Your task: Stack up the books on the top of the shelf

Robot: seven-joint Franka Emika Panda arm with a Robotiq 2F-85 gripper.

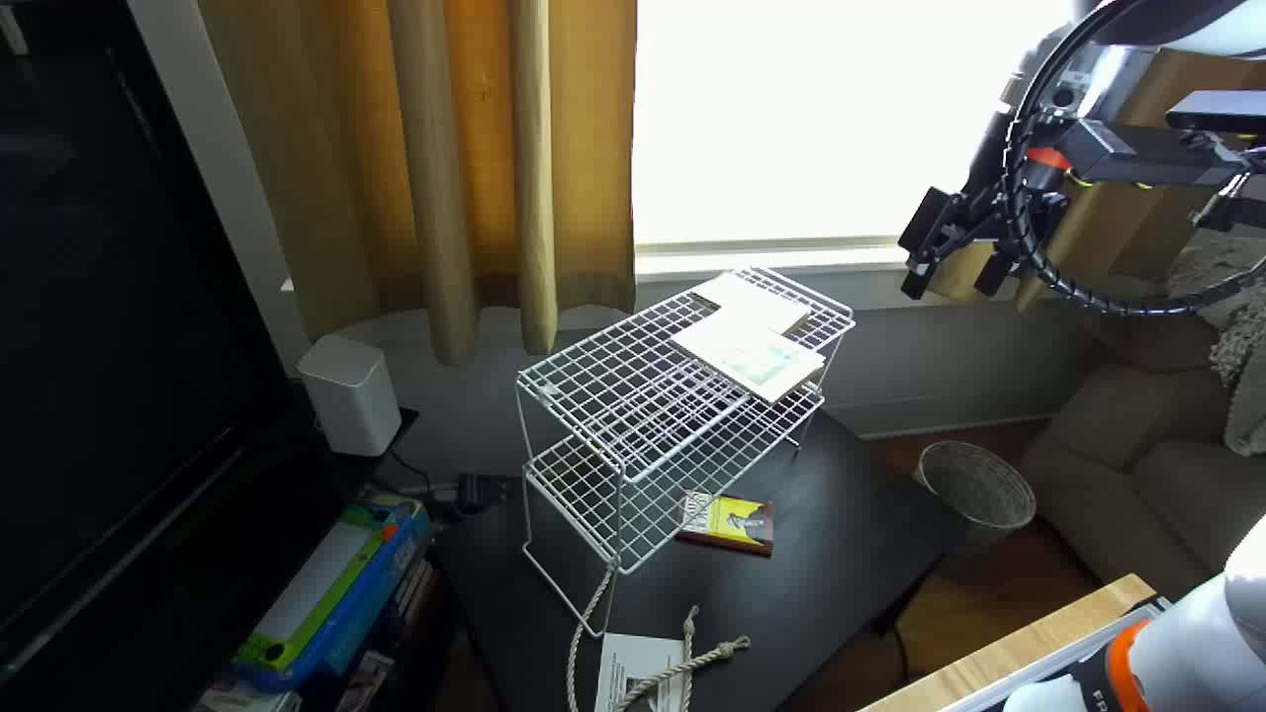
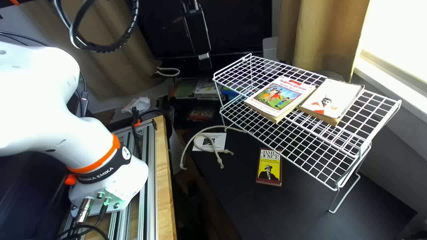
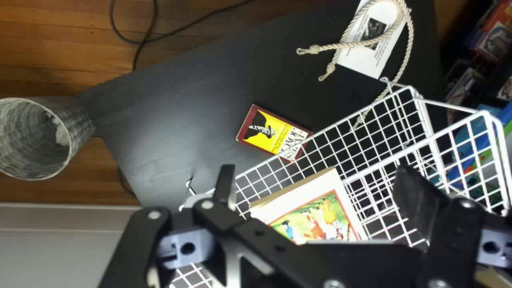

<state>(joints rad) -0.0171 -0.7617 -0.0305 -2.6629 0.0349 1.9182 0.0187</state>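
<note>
Two pale-covered books lie flat side by side on the top tier of the white wire shelf (image 2: 379, 128). One book (image 2: 278, 95) has a coloured picture of children; it also shows in an exterior view (image 1: 757, 358) and below the jaws in the wrist view (image 3: 296, 196). The other white book (image 2: 333, 98) has a red-and-black figure; it also shows in an exterior view (image 1: 757, 302) and is hidden in the wrist view. A small yellow and dark-red James Joyce paperback (image 2: 269, 168) lies on the table beside the shelf. My gripper (image 1: 951, 279) is open and empty, raised above and away from the shelf.
The shelf stands on a dark table (image 2: 227, 186). A cream rope (image 2: 213, 148) and a printed white sheet (image 2: 218, 140) lie near one shelf leg. A window and curtains (image 1: 450, 178) stand behind. A woven basket (image 1: 974, 485) is on the floor beyond the table.
</note>
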